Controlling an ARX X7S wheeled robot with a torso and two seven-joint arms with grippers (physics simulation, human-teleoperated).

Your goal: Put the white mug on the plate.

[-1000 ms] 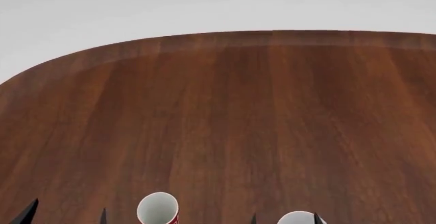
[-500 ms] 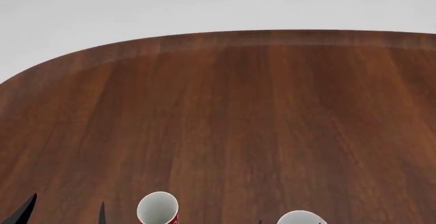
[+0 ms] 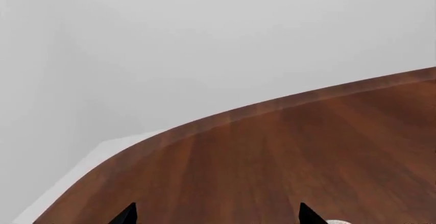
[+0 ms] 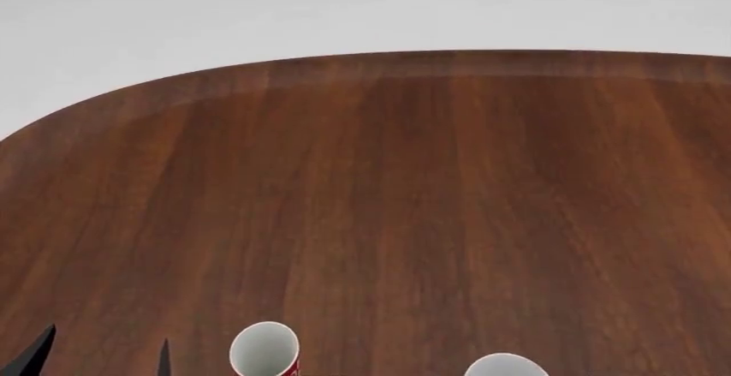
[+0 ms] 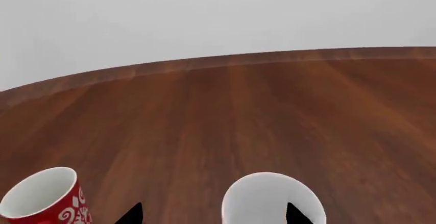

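The white mug stands upright on the brown table; only its rim shows at the head view's bottom edge. In the right wrist view my right gripper is open. The mug stands just ahead of it, near one fingertip and off the middle of the gap. The right gripper is out of the head view. My left gripper is open and empty at the near left, and it also shows in the left wrist view. The plate is out of view.
A red mug with white swirls stands upright to the left of the white mug, between the two grippers; it also shows in the right wrist view. The wooden table reaches far ahead to a rounded far edge.
The right gripper's fingertips have dropped out of the bottom of the head view. The left fingertips now show slightly higher there. The mugs have not moved.
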